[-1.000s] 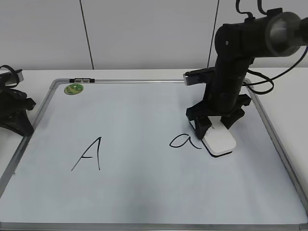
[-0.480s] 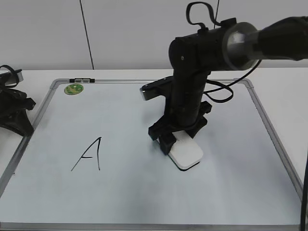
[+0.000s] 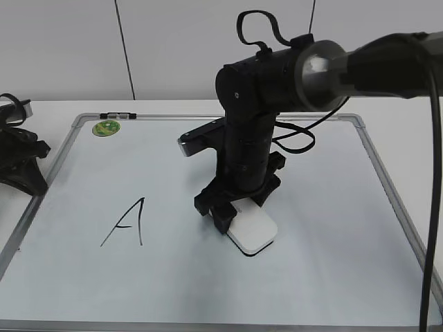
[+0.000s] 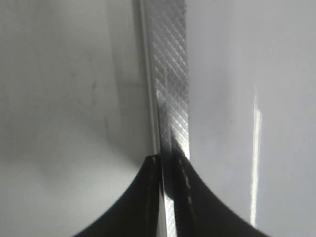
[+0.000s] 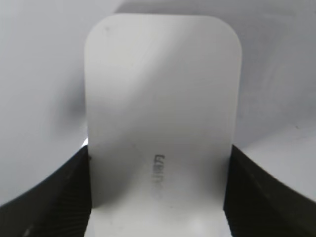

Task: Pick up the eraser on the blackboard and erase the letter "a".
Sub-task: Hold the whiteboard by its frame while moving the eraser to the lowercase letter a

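Note:
The white eraser (image 3: 252, 232) lies flat on the blackboard (image 3: 332, 263), a white board with a silver frame. My right gripper (image 3: 235, 220) is shut on the eraser (image 5: 160, 123); its black fingers (image 5: 54, 197) press both long sides. No lowercase "a" shows anywhere on the board. My left gripper (image 3: 24, 166) rests at the board's left edge; in the left wrist view its fingertips (image 4: 169, 160) are nearly together over the silver frame strip (image 4: 173, 74), holding nothing.
A tall angular capital "A" (image 3: 128, 221) is written left of the eraser. A round green magnet (image 3: 106, 127) sits at the board's far-left corner. The right arm's black body (image 3: 252, 117) stands over the board's middle.
My right gripper has dragged the eraser left across the board. The lowercase "a" seen one second ago is gone from view. The left arm has not moved.

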